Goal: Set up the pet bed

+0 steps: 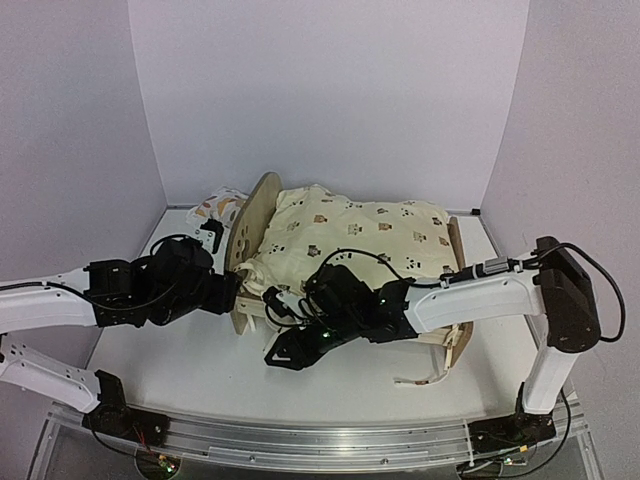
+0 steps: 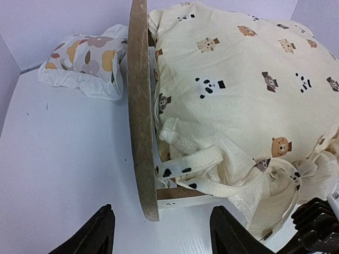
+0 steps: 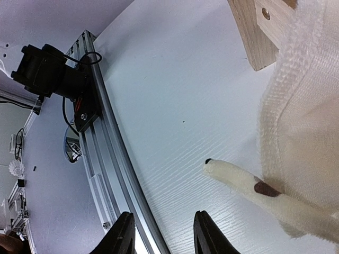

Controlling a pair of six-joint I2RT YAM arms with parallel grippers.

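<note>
Left claw (image 2: 161,230) released, empty, beside pet bed (image 2: 139,132); right claw (image 3: 164,222) parted, empty. Tuck quilt (image 2: 238,95) edges inside (ties (image 2: 185,165) dangle); avoid tipping.

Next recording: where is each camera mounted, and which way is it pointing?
Top external: above and behind the robot, looking down on the table; left arm and right arm flank the pet bed and quilt.
Left wrist: low, facing the end board edge-on, pillow beyond; left gripper open at bottom.
Right wrist: low, facing the rail at the table's near edge; right gripper open at bottom.
Shared: the quilt appears in all three.
</note>
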